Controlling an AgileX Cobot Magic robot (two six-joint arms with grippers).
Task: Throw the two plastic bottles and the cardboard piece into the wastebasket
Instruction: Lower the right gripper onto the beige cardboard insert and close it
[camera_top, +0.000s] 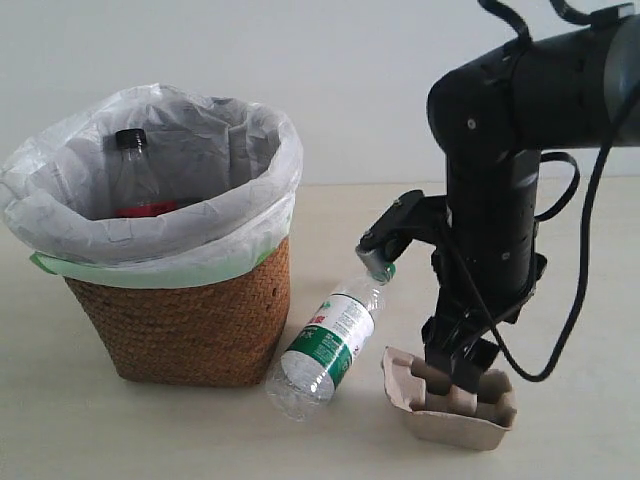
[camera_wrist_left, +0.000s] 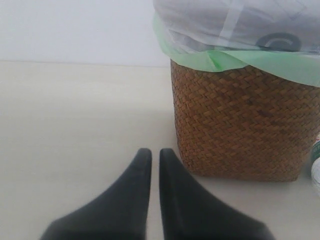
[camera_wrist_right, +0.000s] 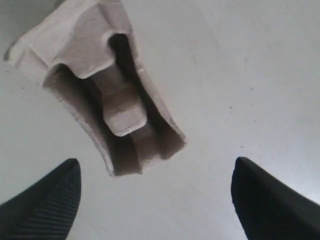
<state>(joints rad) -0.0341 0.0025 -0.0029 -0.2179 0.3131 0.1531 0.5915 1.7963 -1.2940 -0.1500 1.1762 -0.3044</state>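
Note:
The wastebasket (camera_top: 190, 320) stands at the left, and the black-capped bottle with a red label (camera_top: 135, 175) is upright inside its white bag. Beside the basket, the green-labelled bottle (camera_top: 330, 345) lies on the table. The cardboard piece (camera_top: 450, 405) sits to its right. My right gripper (camera_top: 462, 368) hangs just over that tray. In the right wrist view it is open (camera_wrist_right: 155, 165), with the cardboard piece (camera_wrist_right: 105, 95) ahead of the fingertips and nothing between them. My left gripper (camera_wrist_left: 155, 152) is shut and empty, held above the table beside the wastebasket (camera_wrist_left: 240, 125).
The right arm's black links (camera_top: 500, 200) and cables rise over the tray and the bottle's neck. A sliver of the green-labelled bottle (camera_wrist_left: 316, 172) shows past the basket in the left wrist view. The pale tabletop (camera_top: 580, 300) runs back to a plain wall.

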